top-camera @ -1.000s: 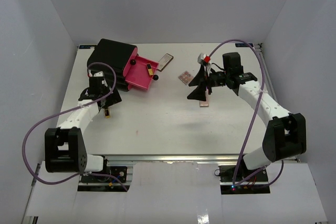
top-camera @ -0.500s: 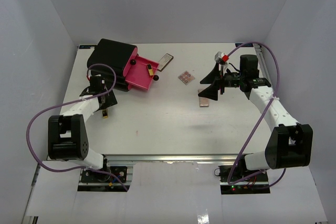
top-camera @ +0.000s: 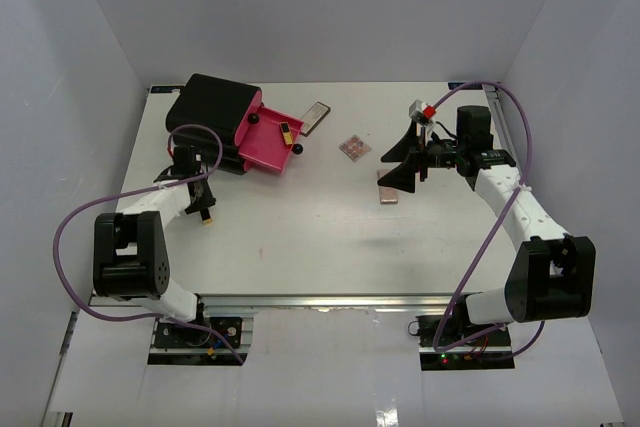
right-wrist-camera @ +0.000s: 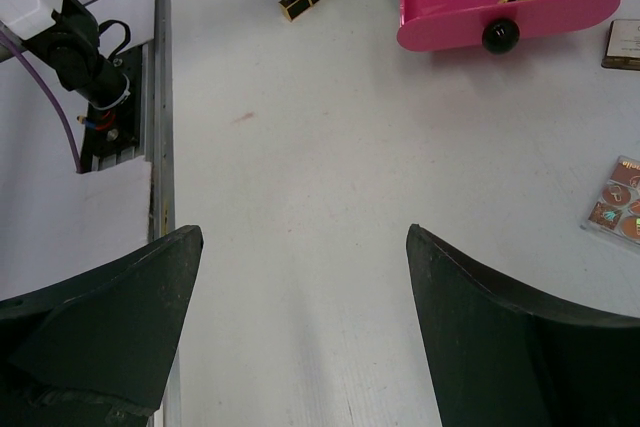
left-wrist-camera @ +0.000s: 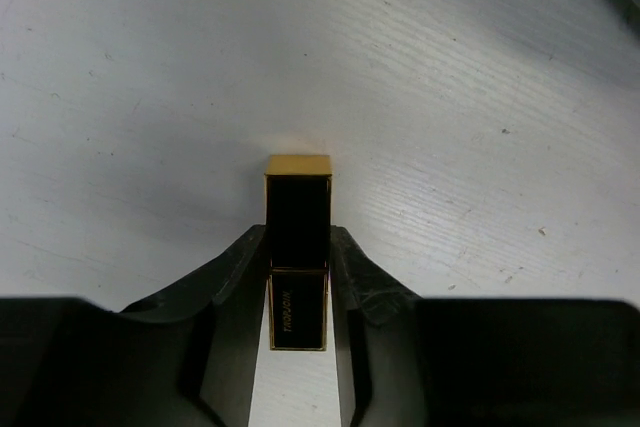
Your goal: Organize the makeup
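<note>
Pale grey walls (top-camera: 330, 7) are closing in the white tabletop (top-camera: 320, 237) on three sides. Soft light is spreading evenly over its faintly scratched surface.

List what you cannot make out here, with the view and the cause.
Top view: far end of the rectangular palette, covered by the right gripper.
Right wrist view: square palette and grey compact, cut off by the right edge.
Left wrist view: lettering on the black-and-gold tube in the left gripper, too small to read.
Top view: inside of the black box, hidden by its own top.
</note>
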Controlling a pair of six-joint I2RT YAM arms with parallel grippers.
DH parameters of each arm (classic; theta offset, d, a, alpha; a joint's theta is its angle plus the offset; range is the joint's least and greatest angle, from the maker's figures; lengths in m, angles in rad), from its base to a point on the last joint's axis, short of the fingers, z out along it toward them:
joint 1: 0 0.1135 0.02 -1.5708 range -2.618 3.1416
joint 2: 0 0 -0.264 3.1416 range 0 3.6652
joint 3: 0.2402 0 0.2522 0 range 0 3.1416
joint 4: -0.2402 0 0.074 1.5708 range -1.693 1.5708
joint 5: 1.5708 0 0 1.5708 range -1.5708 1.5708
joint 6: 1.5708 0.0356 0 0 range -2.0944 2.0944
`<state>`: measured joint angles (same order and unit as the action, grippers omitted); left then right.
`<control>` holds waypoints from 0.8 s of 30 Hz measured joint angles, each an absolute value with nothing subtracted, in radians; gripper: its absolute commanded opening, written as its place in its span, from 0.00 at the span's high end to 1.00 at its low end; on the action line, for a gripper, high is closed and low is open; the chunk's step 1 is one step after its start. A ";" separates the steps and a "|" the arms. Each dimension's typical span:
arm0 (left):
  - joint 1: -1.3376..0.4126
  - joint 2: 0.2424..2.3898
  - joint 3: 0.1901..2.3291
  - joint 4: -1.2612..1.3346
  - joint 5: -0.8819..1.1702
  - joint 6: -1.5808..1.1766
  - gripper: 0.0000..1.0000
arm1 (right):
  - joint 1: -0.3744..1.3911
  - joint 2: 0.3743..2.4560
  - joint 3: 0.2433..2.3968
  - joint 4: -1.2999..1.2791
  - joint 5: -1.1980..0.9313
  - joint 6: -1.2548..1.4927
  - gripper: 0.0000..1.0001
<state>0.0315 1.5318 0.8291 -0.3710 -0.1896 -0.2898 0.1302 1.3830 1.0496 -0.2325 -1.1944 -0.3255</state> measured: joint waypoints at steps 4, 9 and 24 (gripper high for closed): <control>0.031 1.529 0.829 -0.371 -0.176 -0.291 0.78 | 0.126 1.383 1.050 -0.233 -1.202 -0.323 0.11; 0.031 1.497 0.820 -0.380 -0.119 -0.299 0.92 | 0.115 1.383 1.050 -0.232 -1.210 -0.322 0.11; -0.429 1.193 0.926 -0.381 0.006 -0.346 0.94 | 0.105 1.383 1.049 -0.231 -1.219 -0.321 0.11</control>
<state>-0.4287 1.1929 0.9258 -0.3810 0.0058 -0.3465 0.1051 1.3830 1.0492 -0.2314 -1.2192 -0.3210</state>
